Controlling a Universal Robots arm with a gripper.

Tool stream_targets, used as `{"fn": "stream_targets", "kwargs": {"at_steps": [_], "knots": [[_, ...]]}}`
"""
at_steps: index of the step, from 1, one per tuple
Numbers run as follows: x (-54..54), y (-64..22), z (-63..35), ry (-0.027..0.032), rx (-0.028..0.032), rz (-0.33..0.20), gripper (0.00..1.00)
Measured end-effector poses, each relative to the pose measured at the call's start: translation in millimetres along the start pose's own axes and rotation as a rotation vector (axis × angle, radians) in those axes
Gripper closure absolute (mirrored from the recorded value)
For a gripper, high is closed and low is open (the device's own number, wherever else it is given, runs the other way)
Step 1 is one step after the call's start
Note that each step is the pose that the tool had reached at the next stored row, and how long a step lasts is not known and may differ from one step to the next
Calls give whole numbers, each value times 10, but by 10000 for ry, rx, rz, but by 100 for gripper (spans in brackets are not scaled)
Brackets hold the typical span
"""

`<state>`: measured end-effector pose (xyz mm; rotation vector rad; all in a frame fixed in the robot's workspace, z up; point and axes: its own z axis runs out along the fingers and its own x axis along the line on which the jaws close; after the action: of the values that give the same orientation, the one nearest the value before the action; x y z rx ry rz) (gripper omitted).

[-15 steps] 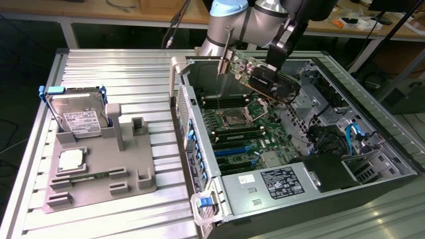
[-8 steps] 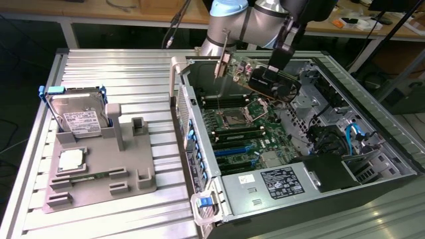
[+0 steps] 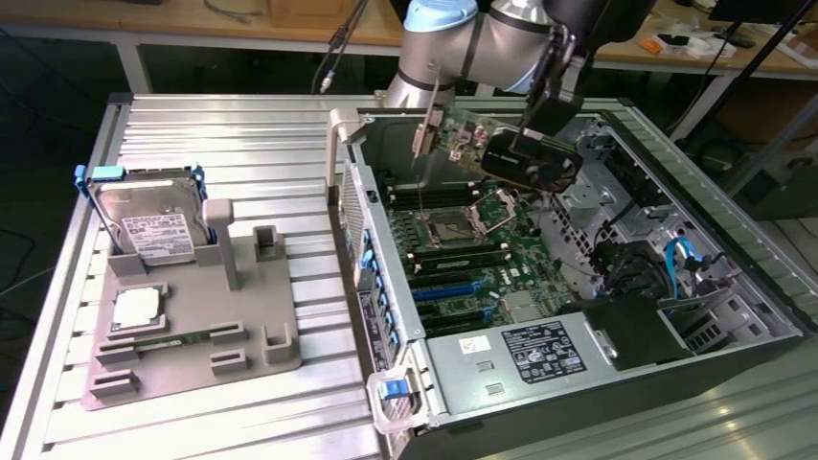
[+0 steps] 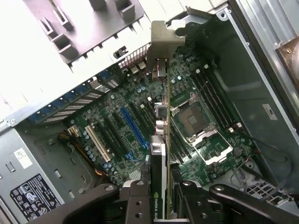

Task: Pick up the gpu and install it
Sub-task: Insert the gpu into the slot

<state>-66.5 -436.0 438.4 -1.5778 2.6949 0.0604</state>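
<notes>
Bright light, washed-out fixture (image 4: 65, 23), dim case (image 4: 243, 70)

Over the case: open from above, taken up by the gripper (image 4: 162, 201) clamped on the gpu (image 3: 484, 141), hanging above the motherboard (image 3: 511, 251).
Slot area: blue slot (image 4: 133, 133) lying bare.
Beside the slots: CPU socket (image 3: 463, 222) and memory sticks (image 3: 454, 257).
Exterior view's left: upright case wall (image 3: 362, 240) between board and grey fixture (image 3: 192, 316).
Exterior view's right: crowded with blue cables (image 3: 677, 259).
Near end: blocked by the power supply (image 3: 537, 350).
</notes>
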Motion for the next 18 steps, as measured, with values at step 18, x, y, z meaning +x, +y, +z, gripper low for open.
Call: {"fn": "stream_targets", "kwargs": {"at_steps": [18], "knots": [[-31, -57, 17, 80, -116, -3293, 73]]}}
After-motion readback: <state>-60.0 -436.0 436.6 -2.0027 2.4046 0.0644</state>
